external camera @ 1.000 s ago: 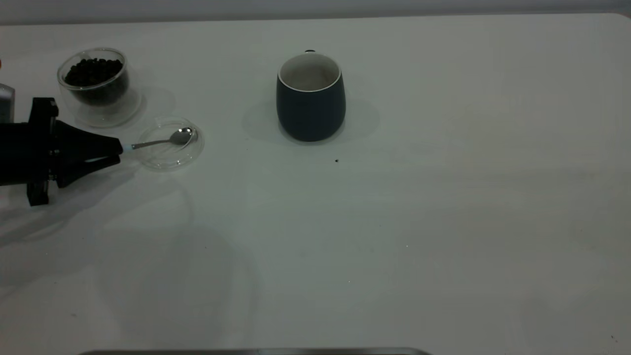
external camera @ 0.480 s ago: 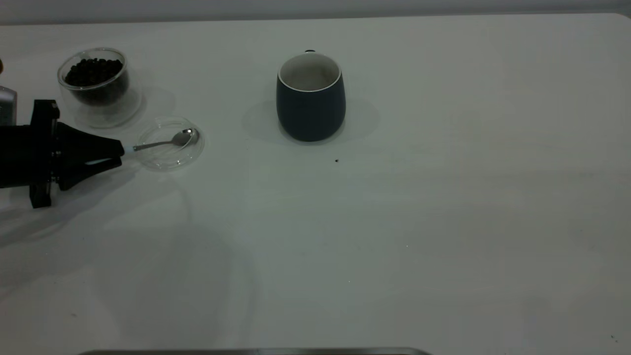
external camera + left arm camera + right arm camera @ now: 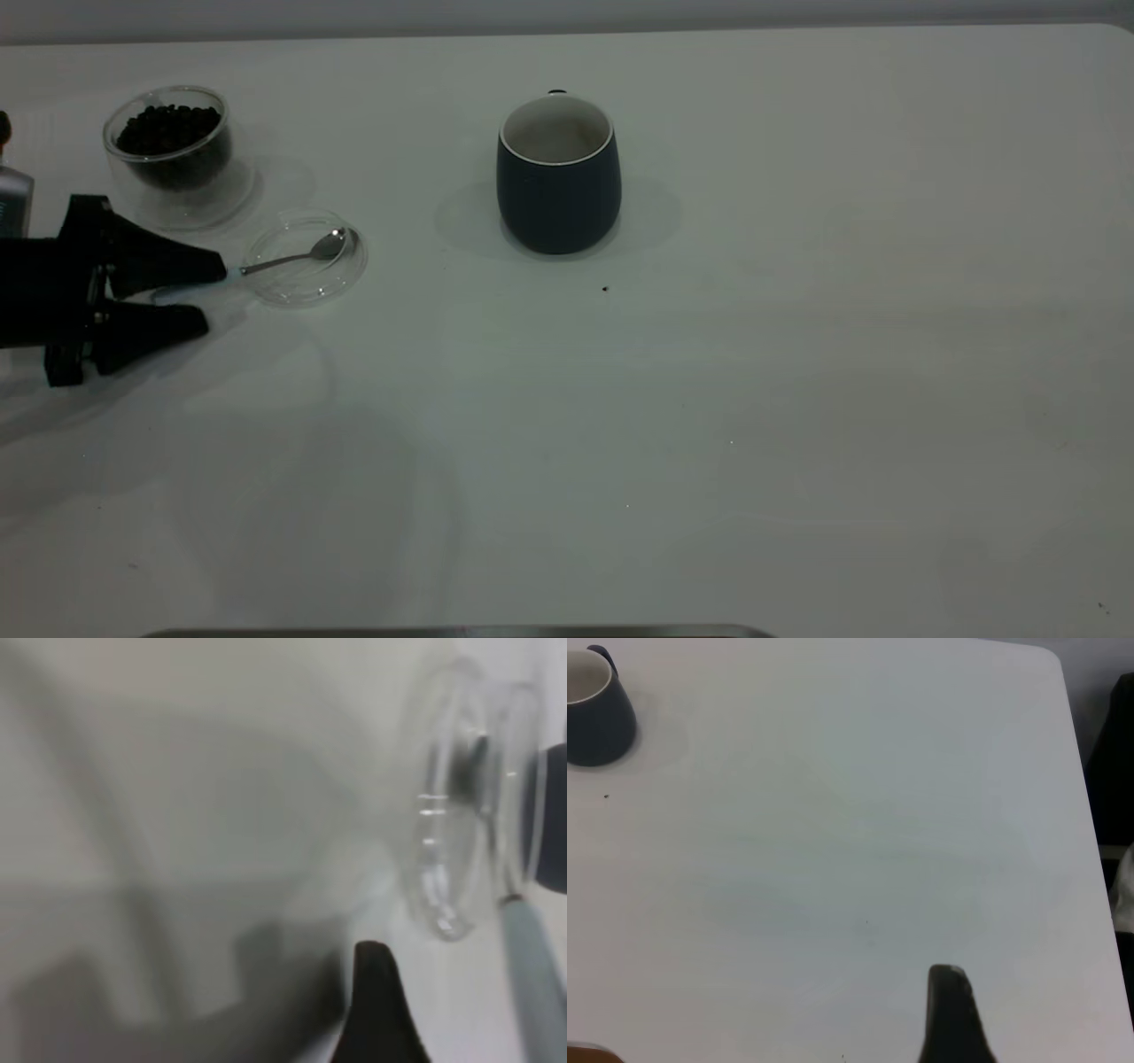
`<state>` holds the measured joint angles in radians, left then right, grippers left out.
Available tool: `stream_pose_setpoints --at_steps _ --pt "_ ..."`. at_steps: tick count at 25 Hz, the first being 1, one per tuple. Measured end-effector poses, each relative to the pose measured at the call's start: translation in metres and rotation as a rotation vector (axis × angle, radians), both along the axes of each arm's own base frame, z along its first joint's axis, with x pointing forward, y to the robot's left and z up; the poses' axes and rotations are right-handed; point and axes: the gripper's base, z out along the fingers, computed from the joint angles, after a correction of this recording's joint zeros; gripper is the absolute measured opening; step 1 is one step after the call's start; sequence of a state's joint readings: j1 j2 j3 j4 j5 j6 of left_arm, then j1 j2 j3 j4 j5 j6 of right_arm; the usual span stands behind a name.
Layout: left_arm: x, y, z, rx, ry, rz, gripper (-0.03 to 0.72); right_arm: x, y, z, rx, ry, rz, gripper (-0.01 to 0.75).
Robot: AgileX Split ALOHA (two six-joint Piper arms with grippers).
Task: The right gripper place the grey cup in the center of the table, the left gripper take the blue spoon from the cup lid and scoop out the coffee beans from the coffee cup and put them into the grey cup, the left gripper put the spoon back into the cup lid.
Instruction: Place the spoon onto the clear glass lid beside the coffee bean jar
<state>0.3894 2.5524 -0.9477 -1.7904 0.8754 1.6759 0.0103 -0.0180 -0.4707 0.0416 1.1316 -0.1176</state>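
Note:
The grey cup [image 3: 558, 190] stands upright at the middle of the table [image 3: 753, 399]; it also shows in the right wrist view [image 3: 598, 718]. The coffee cup [image 3: 177, 164] with coffee beans [image 3: 168, 128] stands at the far left. The cup lid [image 3: 306, 259] lies just in front of it, with the blue spoon [image 3: 297, 256] resting in it, bowl on the lid and handle pointing left. My left gripper [image 3: 214, 294] is open, low over the table, its upper finger beside the handle end. The left wrist view shows the lid [image 3: 447, 859] and handle [image 3: 532, 974]. Only one right finger [image 3: 950, 1014] shows.
A small dark speck [image 3: 605, 288] lies on the table just in front of the grey cup. The table's right edge [image 3: 1090, 815] runs near the right gripper. A dark strip [image 3: 461, 632] lines the near edge of the table.
My left gripper was shut on the spoon's handle with the bowl over the lid. Its jaws have now opened and the spoon lies released in the lid.

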Motion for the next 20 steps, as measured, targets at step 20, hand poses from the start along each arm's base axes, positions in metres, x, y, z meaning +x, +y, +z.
stream_pose_setpoints --at_steps 20 --pt "0.011 0.050 0.084 0.014 -0.127 0.035 0.593 0.000 0.000 0.000 -0.001 0.000 0.000 0.462"
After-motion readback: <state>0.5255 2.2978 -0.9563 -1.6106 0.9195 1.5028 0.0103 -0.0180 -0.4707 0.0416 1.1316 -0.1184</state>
